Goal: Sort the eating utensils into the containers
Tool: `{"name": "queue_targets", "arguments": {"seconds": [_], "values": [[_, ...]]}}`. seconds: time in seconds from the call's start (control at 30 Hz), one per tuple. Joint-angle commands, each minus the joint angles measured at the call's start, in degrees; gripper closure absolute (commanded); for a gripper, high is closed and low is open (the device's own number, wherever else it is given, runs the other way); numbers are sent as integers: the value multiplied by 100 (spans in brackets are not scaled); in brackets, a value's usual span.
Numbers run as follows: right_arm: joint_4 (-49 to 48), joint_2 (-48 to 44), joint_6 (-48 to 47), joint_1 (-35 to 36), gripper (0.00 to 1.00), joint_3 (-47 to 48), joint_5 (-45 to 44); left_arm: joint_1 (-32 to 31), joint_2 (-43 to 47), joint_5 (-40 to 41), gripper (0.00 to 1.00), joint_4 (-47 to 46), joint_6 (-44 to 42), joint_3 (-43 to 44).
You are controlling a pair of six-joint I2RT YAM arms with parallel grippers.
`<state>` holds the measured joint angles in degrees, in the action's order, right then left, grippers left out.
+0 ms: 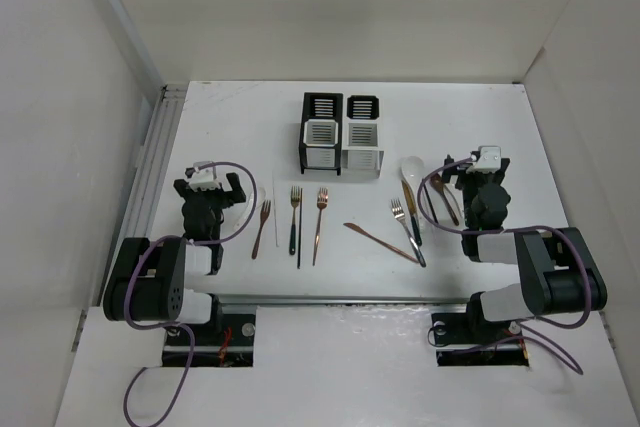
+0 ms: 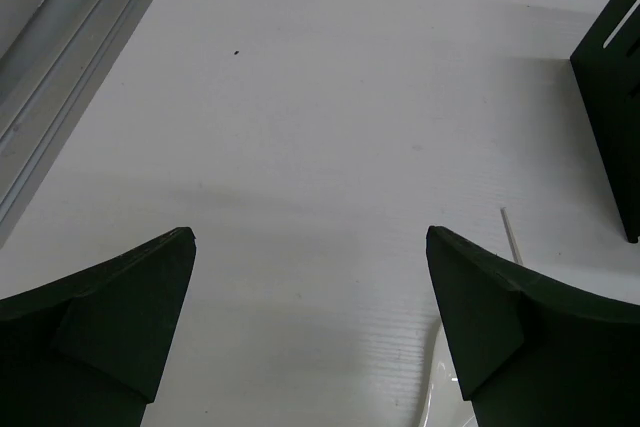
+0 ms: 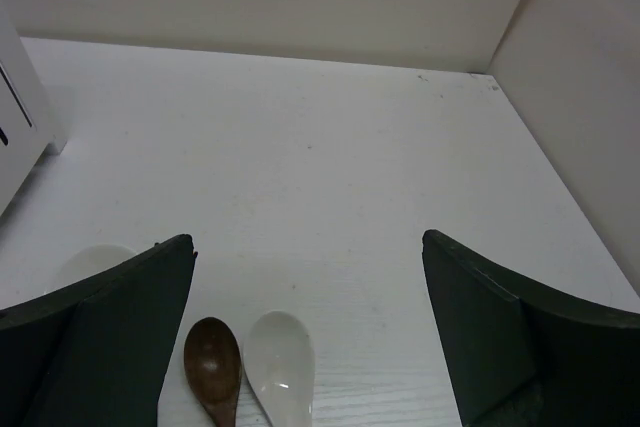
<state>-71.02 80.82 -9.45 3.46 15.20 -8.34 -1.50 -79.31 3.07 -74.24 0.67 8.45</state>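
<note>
Looking down on a white bench (image 1: 240, 137) carrying a row of eating utensils (image 1: 296, 209) between two arms. Showing, from the right wrist, a brown spoon (image 3: 212, 367) and a white spoon (image 3: 280, 362) lying side by side at 6 o'clock from the right pincer (image 3: 307, 237), just below its gap, bowls toward 12, long axes running 12 to 6, handles cut off from view. Placing these spoons nearer the right arm, and a copper fork (image 1: 261, 229) nearer the left. Showing the right pincer spread fully, holding and touching nothing. Showing the left pincer (image 2: 310, 232) equally spread and empty over bare bench, black container (image 2: 610, 117) at 2 o'clock. Setting the white container (image 1: 363, 134) just beside the black one, at roughly 10 o'clock from the right pincer. Probably calling for lowering onto one spoon.
</note>
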Motion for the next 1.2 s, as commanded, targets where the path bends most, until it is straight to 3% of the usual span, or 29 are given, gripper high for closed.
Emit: {"name": "queue_targets", "arguments": {"seconds": [0.0, 0.27, 0.3, 0.33, 0.37, 0.4, 0.47, 0.5, 0.6, 0.63, 0.7, 0.8, 0.87, 0.9, 1.0, 1.17], "values": [[-210, -57, -21, 40, 0, 115, 60, -17, 82, 9, 0, -1040, 4, 148], [-63, -205, -21, 40, 0, 220, 60, -17, 82, 9, 0, -1040, 4, 148], [548, -442, -74, 92, 0, 681, 60, -17, 178, -43, 0, -710, -49, 288], [2347, -931, -74, 93, 0, 1112, -44, -17, 631, -113, 0, -80, -49, 524], [3200, -1049, -196, 93, 0, 1612, -149, -17, 819, -418, 0, 675, -180, 866], [3948, -1111, -328, 93, 0, 2549, -420, -17, 960, -761, 0, 2066, -546, 1661], [5485, -1112, -1149, 189, 0, 3310, -746, -17, 1014, -1700, 0, 3217, -1748, 2473], [5807, -1112, -1538, 338, 0, 3601, -1253, -69, 935, -1879, 0, 3762, -2285, 2826], [6827, -902, -2823, 611, 0, 4376, -2195, -70, 751, -900, 0, 3767, -2141, 3671], [6969, -849, -2825, 664, 0, 4595, -3051, -70, 689, -765, 0, 3767, -2228, 3995], [7685, -726, -2171, 735, 0, 4833, -3743, -70, 636, -633, 0, 3767, -2597, 4173], [10089, -420, -1257, 17, 0, 5798, -1004, -70, 714, -387, 0, 3820, -2258, 4235], [10729, -146, -788, -47, 4, 5862, -629, -70, 793, -447, 0, 3977, -2028, 4235], [11159, -6, -638, -117, 11, 5863, -495, -70, 846, -500, 0, 4083, -1922, 4183], [11426, 452, -330, -118, 24, 5557, 208, -70, 900, -623, 0, 4303, -1605, 4069], [11769, 1242, 57, -118, 49, 5309, 386, -70, 970, -676, 0, 4304, -1543, 3849]]}}
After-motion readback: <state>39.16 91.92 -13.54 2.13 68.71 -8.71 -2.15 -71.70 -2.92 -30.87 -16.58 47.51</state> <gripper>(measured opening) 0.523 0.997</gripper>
